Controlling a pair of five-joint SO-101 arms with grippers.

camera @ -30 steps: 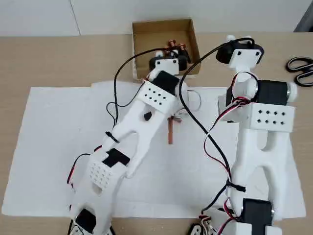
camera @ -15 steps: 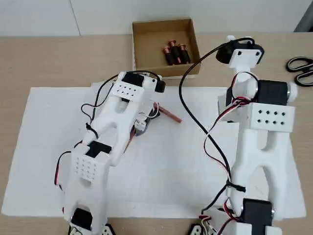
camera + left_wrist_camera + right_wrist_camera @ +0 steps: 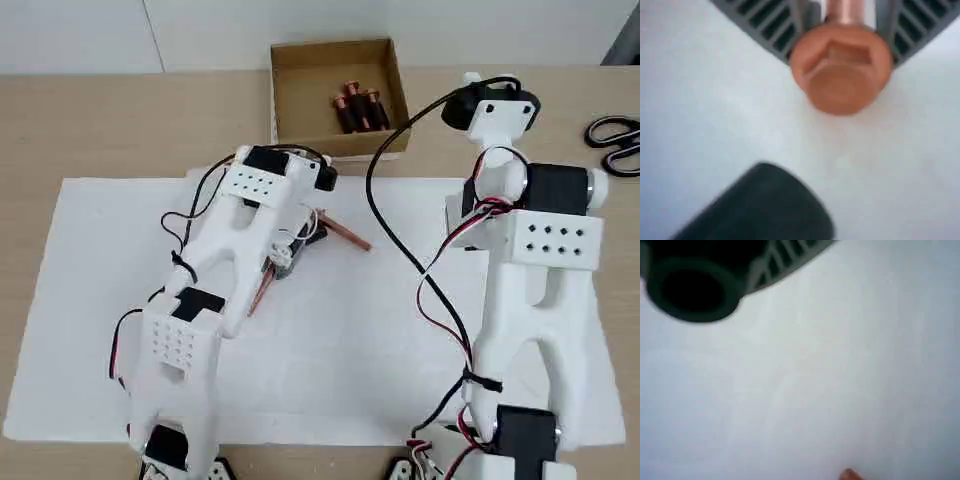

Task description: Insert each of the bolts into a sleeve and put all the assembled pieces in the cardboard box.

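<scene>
My left gripper (image 3: 292, 248) hangs over the white sheet, shut on a copper bolt (image 3: 840, 70) whose hex head faces the left wrist camera between the ribbed fingers (image 3: 765, 30). A black sleeve (image 3: 757, 205) lies on the sheet close by. Another copper bolt (image 3: 345, 232) rests on the sheet just right of that gripper, and a copper rod (image 3: 262, 290) pokes out under the left arm. In the right wrist view my right gripper (image 3: 740, 270) is shut on a black sleeve (image 3: 690, 287), held low over the sheet. The cardboard box (image 3: 288, 95) at the back holds three assembled pieces (image 3: 358, 108).
The right arm (image 3: 540, 240) stands along the right side of the white sheet (image 3: 100, 300). Black scissors (image 3: 615, 140) lie at the table's right edge. Cables loop between the arms near the box's front wall.
The left arm has drawn back from the box to the sheet and turned left. The loose bolt on the sheet now lies slanted, nearer the box. The right arm has kept still.
</scene>
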